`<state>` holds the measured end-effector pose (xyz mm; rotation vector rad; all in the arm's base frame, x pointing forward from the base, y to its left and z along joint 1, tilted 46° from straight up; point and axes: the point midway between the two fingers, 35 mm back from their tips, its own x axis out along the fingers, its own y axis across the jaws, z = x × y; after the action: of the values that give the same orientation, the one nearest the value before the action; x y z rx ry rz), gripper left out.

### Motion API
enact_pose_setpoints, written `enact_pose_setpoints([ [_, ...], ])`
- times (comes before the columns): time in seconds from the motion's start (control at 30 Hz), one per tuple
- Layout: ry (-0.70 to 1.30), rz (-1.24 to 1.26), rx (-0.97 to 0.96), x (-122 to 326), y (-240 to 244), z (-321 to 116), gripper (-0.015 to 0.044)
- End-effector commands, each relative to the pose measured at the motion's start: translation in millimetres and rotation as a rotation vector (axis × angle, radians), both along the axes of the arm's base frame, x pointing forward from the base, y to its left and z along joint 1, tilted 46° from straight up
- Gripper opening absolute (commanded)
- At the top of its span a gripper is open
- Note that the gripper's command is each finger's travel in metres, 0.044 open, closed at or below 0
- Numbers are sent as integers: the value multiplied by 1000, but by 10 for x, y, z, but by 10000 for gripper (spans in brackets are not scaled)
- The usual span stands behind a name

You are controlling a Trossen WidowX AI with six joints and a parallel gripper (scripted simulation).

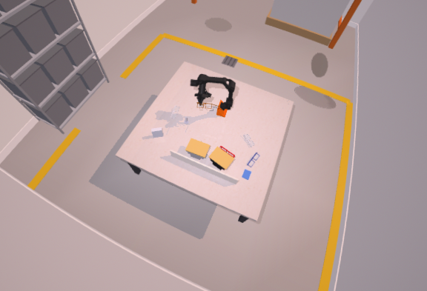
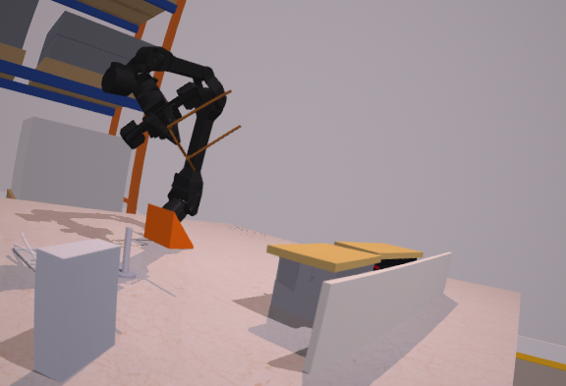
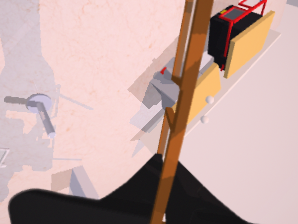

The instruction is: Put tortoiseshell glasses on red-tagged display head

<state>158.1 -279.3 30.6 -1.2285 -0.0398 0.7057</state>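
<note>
My gripper [image 1: 200, 103] [image 2: 177, 141] [image 3: 163, 161] is shut on the tortoiseshell glasses [image 1: 206, 106] [image 2: 213, 141] [image 3: 192, 75], by the front frame. It holds them high above the table near the arm's base, temples sticking out, well away from both heads. The grey display head [image 2: 295, 296] [image 3: 165, 90] [image 1: 198, 148] stands under a yellow slab; a small red tag [image 3: 163, 71] shows on it. The other head [image 1: 217, 164] [image 3: 217, 42] is black, under its own yellow slab, and wears red glasses [image 1: 227, 152] [image 3: 228, 45]. The grey head's nose and ears are unclear.
A long low white wall [image 1: 204, 167] [image 2: 383, 305] runs behind both heads. A grey block [image 1: 157, 132] [image 2: 76, 305], a thin post [image 2: 128, 251] [image 3: 47, 120] and an orange wedge [image 1: 222, 112] [image 2: 162, 227] stand on the table. Blue glasses [image 1: 253, 160] lie near a blue square [image 1: 246, 174].
</note>
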Motion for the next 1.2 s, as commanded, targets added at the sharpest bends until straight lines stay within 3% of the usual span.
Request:
enact_pose_setpoints([
  [0.0,52,-71,118,-3,-2,55,0],
  [0.23,127,-163,282,1,-17,124,0],
  [1.17,127,-163,282,1,-17,124,0],
])
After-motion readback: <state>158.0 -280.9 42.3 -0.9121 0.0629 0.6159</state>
